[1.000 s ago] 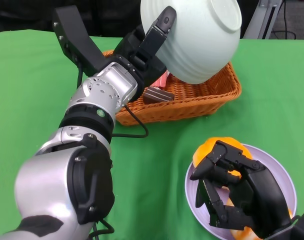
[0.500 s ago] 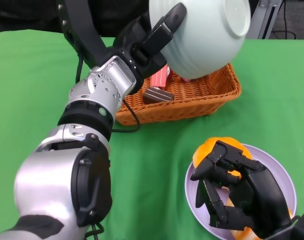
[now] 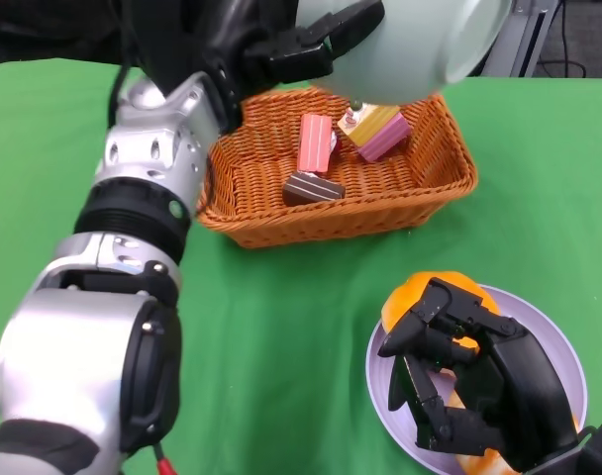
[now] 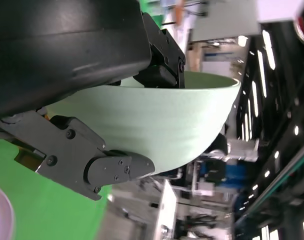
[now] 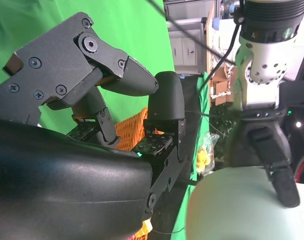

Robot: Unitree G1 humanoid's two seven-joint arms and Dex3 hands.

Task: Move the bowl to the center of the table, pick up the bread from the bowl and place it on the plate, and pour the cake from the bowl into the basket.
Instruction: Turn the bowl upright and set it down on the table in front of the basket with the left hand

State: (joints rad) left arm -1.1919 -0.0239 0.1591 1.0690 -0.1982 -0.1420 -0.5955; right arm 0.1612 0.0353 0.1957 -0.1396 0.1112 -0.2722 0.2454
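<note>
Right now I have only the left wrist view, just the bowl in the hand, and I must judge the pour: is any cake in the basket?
Observer: Yes. The head view shows three pieces in the basket: a pink cake, a chocolate cake and a pink-and-yellow cake.
Operator: Where is the bowl over it?
Observer: The left hand holds the bowl tipped above the basket's far edge, base toward the camera.
Operator: And the right hand?
Observer: The right hand lies over the plate, fingers curled by the bread; I cannot tell whether it grips it.
</note>
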